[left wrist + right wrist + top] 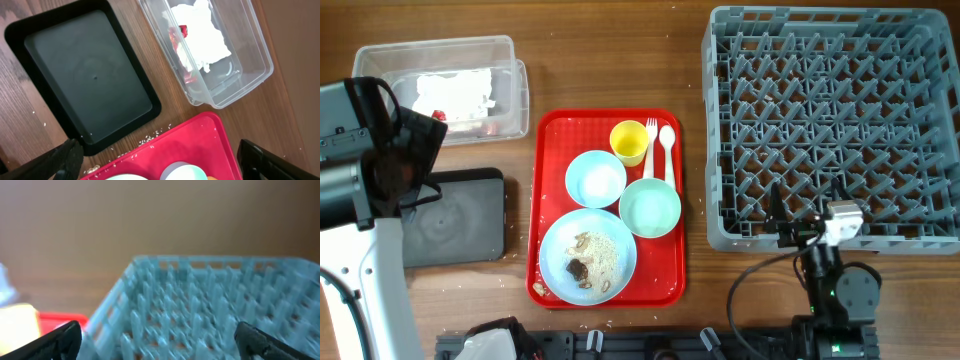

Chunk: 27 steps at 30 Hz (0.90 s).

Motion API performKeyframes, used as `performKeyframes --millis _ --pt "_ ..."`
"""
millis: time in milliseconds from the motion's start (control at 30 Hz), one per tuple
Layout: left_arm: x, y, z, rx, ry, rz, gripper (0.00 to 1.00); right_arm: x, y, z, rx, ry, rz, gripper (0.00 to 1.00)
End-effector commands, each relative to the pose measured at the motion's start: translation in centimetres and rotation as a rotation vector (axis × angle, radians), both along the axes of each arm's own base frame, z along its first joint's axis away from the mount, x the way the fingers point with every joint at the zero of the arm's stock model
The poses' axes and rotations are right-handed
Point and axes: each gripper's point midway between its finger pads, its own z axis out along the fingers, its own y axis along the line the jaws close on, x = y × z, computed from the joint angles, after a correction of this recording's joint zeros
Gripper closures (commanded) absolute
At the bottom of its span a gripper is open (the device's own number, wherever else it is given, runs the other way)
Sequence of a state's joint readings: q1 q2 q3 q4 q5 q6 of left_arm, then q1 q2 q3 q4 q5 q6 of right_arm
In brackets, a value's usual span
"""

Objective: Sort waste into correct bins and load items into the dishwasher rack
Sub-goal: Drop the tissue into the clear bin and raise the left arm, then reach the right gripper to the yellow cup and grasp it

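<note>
Left gripper (159,162) wide, empty, over the black tray, red tray just beside; wrapper (200,35) lies in the clear tub (257,75). Right gripper (157,340) wide too, facing the rim of the rack (200,295); only overhead shows the scrap-strewn plate (555,245)

Right wrist view: the dishwasher rack (200,300) was blurred. Left wrist view: the red tray (195,140) was cut off by the lower edge.

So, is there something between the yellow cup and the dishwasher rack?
Yes. The white fork and spoon lie beside the yellow cup, on the side toward the dishwasher rack. Past the red tray, only bare table.
</note>
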<state>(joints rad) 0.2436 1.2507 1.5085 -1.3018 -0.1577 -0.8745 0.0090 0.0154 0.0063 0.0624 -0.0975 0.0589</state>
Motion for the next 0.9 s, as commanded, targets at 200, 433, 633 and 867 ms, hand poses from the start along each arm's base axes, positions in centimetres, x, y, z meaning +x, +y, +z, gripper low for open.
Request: performKeyframes --millis 200,433,633,867 --pt "-0.2 0.4 0.3 0.004 -0.012 0.034 0.0 -2.5 5.7 5.1 1.466 0.259 0.521 0.0" --pt "-0.2 0.4 0.3 0.004 -0.012 0.034 0.0 -9.1 5.2 17.2 1.232 -0.216 0.847 0.0" --pt "-0.2 0.4 0.3 0.004 -0.012 0.034 0.0 -8.4 4.9 21.8 1.025 -0.226 0.663 0.0" --pt "-0.2 0.4 0.3 0.004 -0.012 0.034 0.0 -0.7 8.5 23.4 0.655 0.144 0.592 0.0"
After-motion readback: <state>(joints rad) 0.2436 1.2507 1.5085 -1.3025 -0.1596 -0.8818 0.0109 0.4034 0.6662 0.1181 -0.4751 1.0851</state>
